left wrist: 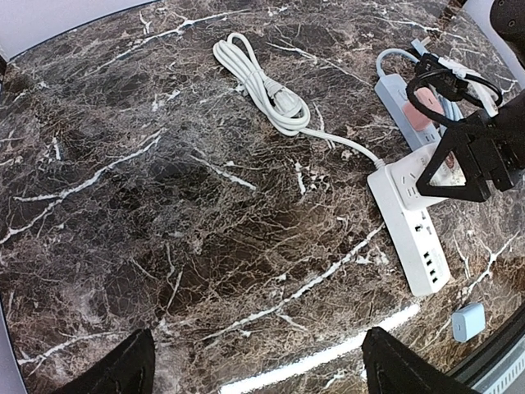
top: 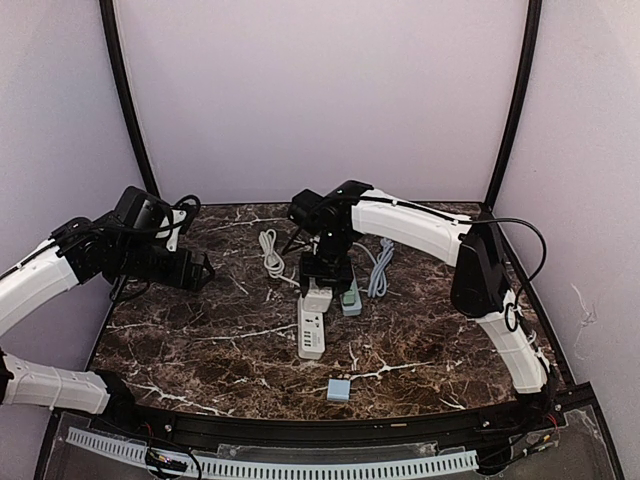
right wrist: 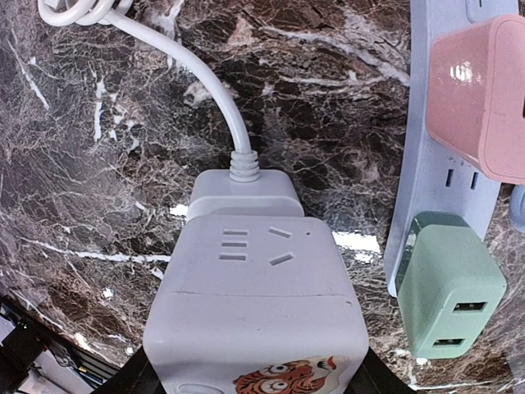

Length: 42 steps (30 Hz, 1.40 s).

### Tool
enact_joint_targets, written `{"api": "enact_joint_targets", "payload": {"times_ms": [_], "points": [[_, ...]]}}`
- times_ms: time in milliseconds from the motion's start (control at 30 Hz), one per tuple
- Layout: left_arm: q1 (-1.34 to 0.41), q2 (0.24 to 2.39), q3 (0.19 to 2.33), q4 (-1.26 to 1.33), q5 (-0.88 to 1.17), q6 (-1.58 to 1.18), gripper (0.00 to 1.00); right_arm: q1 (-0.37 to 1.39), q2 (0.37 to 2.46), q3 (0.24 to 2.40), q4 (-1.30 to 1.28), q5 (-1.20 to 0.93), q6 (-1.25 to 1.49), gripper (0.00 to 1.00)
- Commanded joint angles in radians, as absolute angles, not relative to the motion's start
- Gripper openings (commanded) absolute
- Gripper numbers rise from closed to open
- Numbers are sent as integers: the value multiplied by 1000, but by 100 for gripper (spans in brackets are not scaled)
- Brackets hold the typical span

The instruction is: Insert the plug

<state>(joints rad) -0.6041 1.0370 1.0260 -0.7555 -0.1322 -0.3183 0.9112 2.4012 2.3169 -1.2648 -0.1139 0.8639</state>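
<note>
While the right gripper (top: 327,280) clamps the white plug (right wrist: 254,304) at frame centre, right over the cord end of the power strip (top: 311,332), which runs lengthwise toward the lower edge, the left gripper (top: 203,271) hangs open, well apart at left.

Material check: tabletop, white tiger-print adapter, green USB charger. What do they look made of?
Tabletop: dark veined marble or marble-look laminate, can't tell which; glossy, with a bright streak of light reflected in it.
White adapter: moulded plastic, matte, soft rounded edges.
Green USB charger: plastic, satin, faint sheen.
</note>
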Motion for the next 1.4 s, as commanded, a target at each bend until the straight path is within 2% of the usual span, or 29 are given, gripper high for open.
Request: {"api": "enact_joint_targets", "payload": {"times_ms": [0, 1367], "points": [[-600, 1054, 1025, -750, -117, -299, 89, 917, 2415, 2333, -1359, -57, 856, 0], [-600, 1130, 1083, -784, -81, -290, 87, 997, 2726, 2409, -1328, -174, 870, 0]]}}
